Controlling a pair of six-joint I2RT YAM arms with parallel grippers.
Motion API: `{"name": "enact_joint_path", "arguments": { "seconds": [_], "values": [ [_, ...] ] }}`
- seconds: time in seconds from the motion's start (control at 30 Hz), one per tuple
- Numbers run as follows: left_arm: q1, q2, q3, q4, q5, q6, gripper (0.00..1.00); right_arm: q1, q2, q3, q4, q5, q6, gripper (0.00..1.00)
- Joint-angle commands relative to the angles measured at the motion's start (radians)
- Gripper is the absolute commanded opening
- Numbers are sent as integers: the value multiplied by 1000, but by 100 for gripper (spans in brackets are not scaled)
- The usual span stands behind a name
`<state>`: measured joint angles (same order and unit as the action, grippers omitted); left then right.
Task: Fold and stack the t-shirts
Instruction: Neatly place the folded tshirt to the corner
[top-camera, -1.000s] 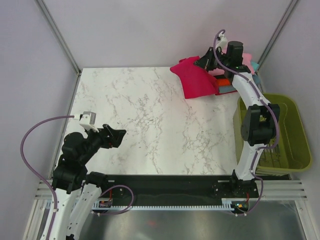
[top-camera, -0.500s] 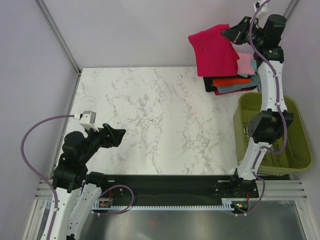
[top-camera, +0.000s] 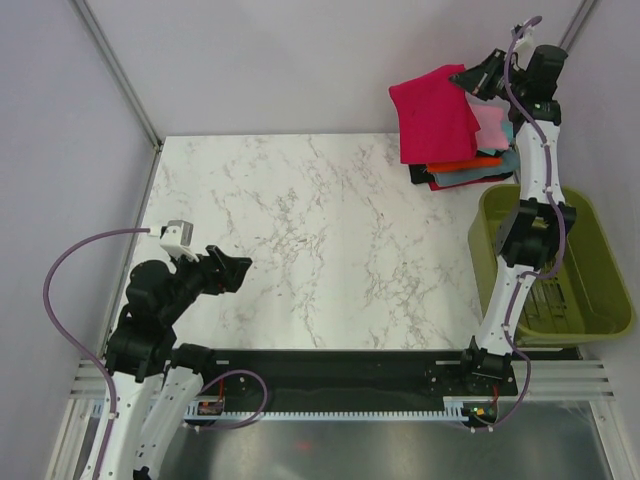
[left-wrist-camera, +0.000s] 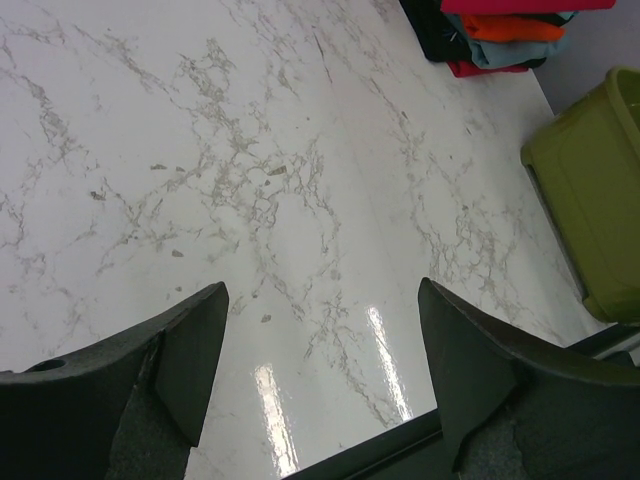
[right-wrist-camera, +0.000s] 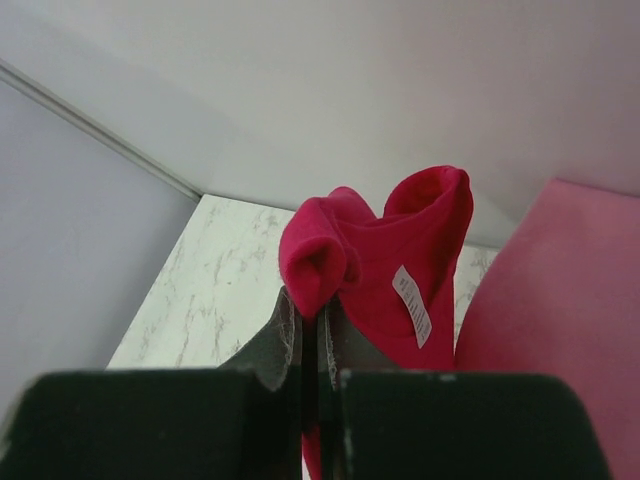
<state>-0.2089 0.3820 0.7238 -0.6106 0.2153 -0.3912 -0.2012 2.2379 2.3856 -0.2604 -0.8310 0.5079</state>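
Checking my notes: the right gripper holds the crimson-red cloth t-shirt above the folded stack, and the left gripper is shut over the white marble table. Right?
No: the left gripper is open, jaws apart over the white marble table, as the left wrist view shows. The right gripper holds the crimson-red cloth t-shirt above the folded stack.

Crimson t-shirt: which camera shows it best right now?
Top external: the whole crimson t-shirt hangs from the shut right gripper. Right wrist shows only the pinched bunch and label; left wrist, perhaps a red sliver at top.
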Motion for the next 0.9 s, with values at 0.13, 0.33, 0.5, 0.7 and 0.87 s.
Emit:
{"name": "enact_joint_path", "arguments": {
  "seconds": [0.13,0.33,0.5,0.7,0.87],
  "values": [
    [8,21,-4,35,12,31,84,-63,80,144,168,-23,107,0],
    [9,38,-4,35,15,31,83,-102,173,193,231,-10,144,0],
    [11,52,-3,35,18,29,83,-122,233,198,253,27,141,0],
    [13,67,-1,35,18,29,83,-129,293,199,251,121,97,0],
    [13,77,-1,37,18,29,83,-148,353,204,293,234,78,0]
  ]
}}
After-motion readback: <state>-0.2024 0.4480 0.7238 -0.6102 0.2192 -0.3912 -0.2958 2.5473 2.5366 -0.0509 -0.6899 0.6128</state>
